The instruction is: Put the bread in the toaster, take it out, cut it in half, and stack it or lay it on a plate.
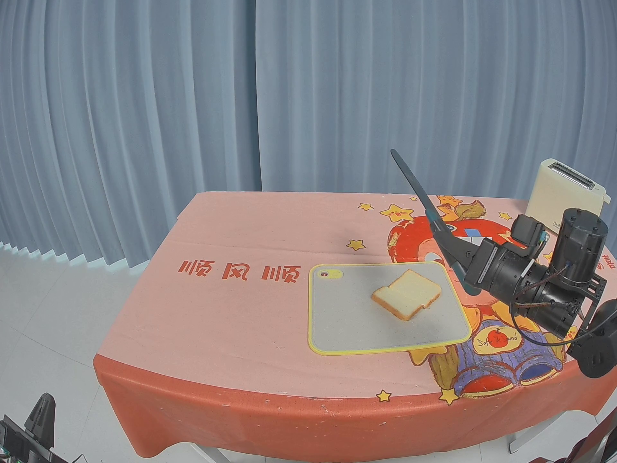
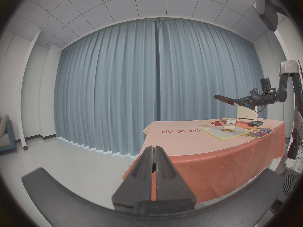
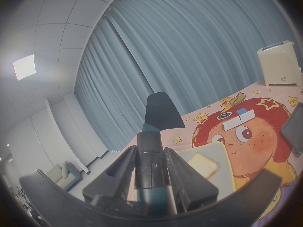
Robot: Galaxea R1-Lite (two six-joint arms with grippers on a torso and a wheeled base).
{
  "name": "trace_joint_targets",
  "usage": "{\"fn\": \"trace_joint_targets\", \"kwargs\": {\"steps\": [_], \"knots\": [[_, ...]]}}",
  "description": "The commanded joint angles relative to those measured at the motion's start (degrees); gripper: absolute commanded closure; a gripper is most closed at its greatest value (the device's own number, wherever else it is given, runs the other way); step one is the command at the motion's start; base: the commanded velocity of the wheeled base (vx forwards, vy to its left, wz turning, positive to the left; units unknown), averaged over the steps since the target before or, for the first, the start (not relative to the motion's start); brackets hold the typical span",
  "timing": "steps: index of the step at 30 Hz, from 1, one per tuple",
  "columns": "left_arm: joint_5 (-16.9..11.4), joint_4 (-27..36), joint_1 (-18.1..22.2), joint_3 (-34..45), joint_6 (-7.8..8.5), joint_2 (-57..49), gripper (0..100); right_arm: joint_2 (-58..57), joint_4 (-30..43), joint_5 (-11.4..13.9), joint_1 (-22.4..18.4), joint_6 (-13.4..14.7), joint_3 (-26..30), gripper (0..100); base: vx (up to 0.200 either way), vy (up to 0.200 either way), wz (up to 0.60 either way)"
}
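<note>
While the right gripper hangs above the right side of the tabletop, its fingers pinch the handle of a knife. The knife's long axis runs from the gripper up and away toward the robot's left, with the tip highest and aimed at the curtain. Below the blade and apart from it, the bread lies flat on the right half of a board, turned askew to the board's edges. A toaster stands upright at the far right corner with its slot facing up, well apart from the bread. A dark plate lies on the tabletop between toaster and board; I cannot tell whether anything is on it. The left gripper sits low, off the tabletop's left side, with its fingers pressed together.
</note>
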Motion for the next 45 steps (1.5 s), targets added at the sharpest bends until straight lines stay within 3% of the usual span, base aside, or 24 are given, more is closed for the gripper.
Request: {"fn": "trace_joint_targets", "kwargs": {"steps": [1,16,32,39,45], "knots": [[0.0,0.0,0.0,1.0,0.02,-0.1,100,-0.1,0.0,0.2,0.0,0.9,-0.8,100,0.000,0.000,0.00],[0.0,0.0,0.0,1.0,0.02,-0.1,100,0.3,0.2,2.7,-1.3,6.2,-2.6,100,0.000,0.000,0.00],[0.0,0.0,0.0,1.0,0.02,-0.1,100,0.3,0.2,12.0,-5.1,12.0,-2.6,100,0.000,0.000,0.00],[0.0,0.0,0.0,1.0,0.02,-0.1,100,-0.1,0.1,14.5,-5.5,12.2,-2.2,100,0.000,0.000,0.00],[0.0,0.0,0.0,1.0,0.02,-0.1,100,-0.4,-0.8,20.0,-7.0,12.2,-0.1,100,0.000,0.000,0.00]]}}
